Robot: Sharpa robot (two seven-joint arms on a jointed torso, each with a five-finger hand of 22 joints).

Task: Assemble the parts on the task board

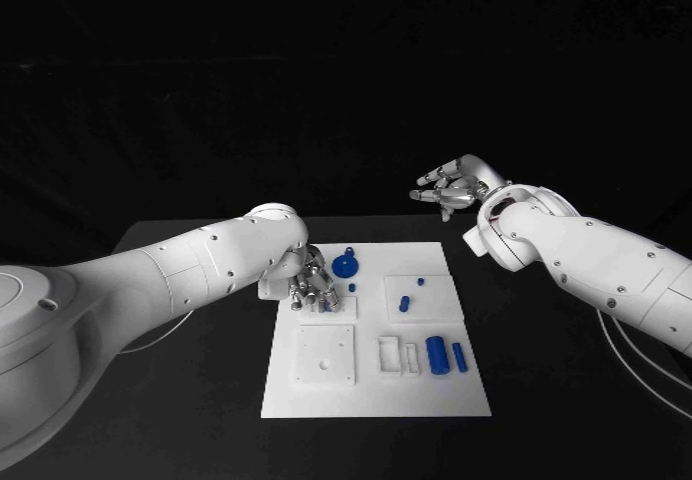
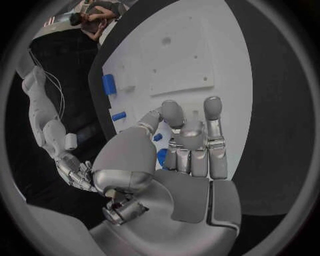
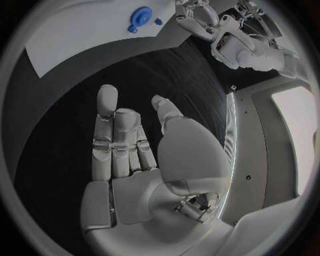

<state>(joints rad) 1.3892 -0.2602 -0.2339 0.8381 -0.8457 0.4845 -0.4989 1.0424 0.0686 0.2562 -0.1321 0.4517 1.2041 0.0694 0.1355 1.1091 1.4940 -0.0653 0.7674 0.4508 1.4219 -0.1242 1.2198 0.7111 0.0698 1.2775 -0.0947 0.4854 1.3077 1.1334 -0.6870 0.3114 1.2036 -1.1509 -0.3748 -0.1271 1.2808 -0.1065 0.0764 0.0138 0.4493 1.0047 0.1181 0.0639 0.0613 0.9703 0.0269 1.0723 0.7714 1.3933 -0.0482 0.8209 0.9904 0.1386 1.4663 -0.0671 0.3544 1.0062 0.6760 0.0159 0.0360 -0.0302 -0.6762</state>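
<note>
The white task board [image 1: 375,395] lies mid-table. A round blue part [image 1: 346,265] sits near its far edge, with small blue pegs [image 1: 405,302] beside it. Two blue cylinders [image 1: 436,353] lie at its right side. My left hand [image 1: 307,285] hangs over the board's far-left corner, fingers pointing down beside the round part and closed on a small blue peg. In the left wrist view the fingers [image 2: 193,144] stretch over the board [image 2: 220,48], and the round part [image 2: 162,156] peeks out behind them. My right hand [image 1: 454,187] is raised beyond the board's far-right corner and is empty; its fingers [image 3: 117,138] are extended.
A raised white square plate [image 1: 327,353] and small white blocks [image 1: 389,352] stand on the board's near half. Black table [image 1: 173,300] surrounds the board. The right wrist view shows the round blue part [image 3: 140,15] and my left hand [image 3: 200,21] across the table.
</note>
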